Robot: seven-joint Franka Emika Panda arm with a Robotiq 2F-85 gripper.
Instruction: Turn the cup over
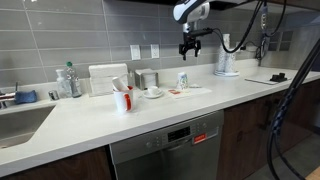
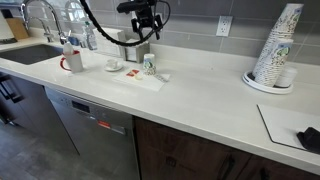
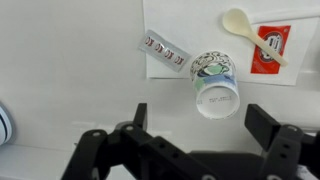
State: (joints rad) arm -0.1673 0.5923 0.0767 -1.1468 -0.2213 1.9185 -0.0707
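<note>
The cup (image 3: pixel 215 85) is small, white and tapered, with a blue-green print. It stands on a white mat (image 3: pixel 160 20) with its flat base towards the wrist camera, so it looks upside down. It also shows in both exterior views (image 1: pixel 182 79) (image 2: pixel 149 66). My gripper (image 3: pixel 203 125) is open and empty. It hangs well above the cup in both exterior views (image 1: pixel 190 45) (image 2: pixel 146 27), apart from it.
A plastic spoon (image 3: pixel 250 30), a red packet (image 3: pixel 268 50) and a striped sachet (image 3: pixel 163 48) lie near the cup. A white mug with red things (image 1: pixel 122 98), a cup on a saucer (image 1: pixel 153 92), a sink (image 1: pixel 20 120), a bottle (image 1: pixel 227 60) and stacked paper cups (image 2: pixel 275 50) stand on the counter.
</note>
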